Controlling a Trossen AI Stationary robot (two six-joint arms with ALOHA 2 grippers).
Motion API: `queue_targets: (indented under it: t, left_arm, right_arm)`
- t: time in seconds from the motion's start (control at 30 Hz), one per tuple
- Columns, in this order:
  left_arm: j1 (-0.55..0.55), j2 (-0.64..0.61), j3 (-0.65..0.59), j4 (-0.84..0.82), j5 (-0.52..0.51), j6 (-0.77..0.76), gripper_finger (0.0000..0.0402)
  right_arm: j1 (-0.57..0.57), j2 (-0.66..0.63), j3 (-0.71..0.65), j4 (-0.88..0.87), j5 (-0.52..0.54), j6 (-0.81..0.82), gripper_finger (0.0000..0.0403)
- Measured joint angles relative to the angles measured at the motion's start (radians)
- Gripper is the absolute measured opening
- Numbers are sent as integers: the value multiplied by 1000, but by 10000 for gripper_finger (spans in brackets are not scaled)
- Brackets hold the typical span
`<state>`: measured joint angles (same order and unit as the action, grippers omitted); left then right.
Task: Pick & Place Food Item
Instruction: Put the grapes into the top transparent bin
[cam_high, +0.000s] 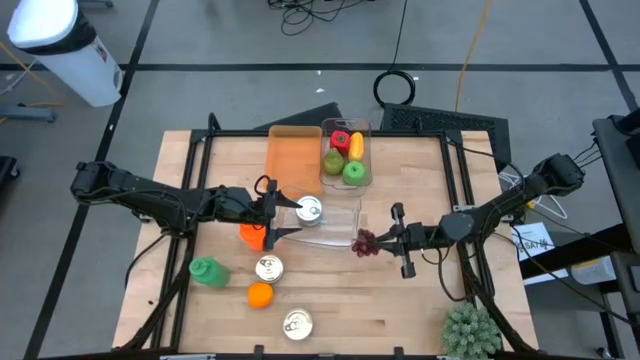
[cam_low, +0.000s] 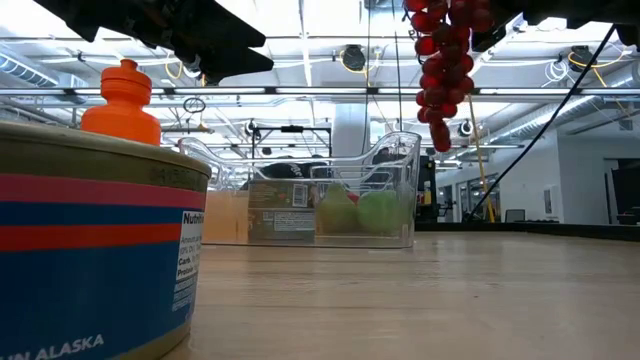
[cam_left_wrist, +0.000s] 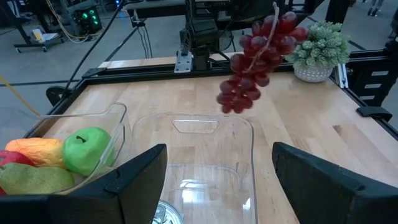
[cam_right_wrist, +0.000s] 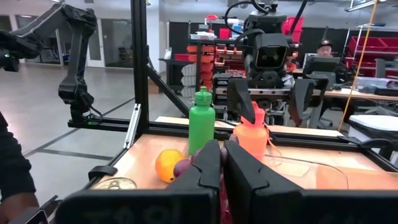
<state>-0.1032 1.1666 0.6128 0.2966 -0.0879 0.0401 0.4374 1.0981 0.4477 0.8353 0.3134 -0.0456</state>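
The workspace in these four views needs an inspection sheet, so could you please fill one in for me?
Surface: wooden table, framed by black rails.
Job's things: red grapes hang lifted in the right gripper; clear bin with a can in it lies beside them; second clear bin holds a green apple and other fruit.
Clutter: two other cans, orange bottle, green bottle, orange, orange tray, potted plant.
Grippers: right fingers shut on the grapes; left gripper open, facing the bin with the can.
Cables: coiled black cable on the floor.
Surroundings: white bin; seated person behind.
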Motion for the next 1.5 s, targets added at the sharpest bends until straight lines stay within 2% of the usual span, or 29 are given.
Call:
queue_targets:
  t: [0.47,0.67,0.77,1.27,1.5]
  left_arm:
    - [0,0,0,0,0,0,301]
    - [0,0,0,0,0,0,301]
    - [0,0,0,0,0,0,301]
    - [0,0,0,0,0,0,301]
    - [0,0,0,0,0,0,301]
  right_arm:
    - [0,0,0,-1,9,-3,0]
    - [0,0,0,-3,211,8,1]
    - [0,0,0,-14,264,8,1]
    - [0,0,1,-41,267,-3,1]
    - [0,-65,-1,-134,342,-20,1]
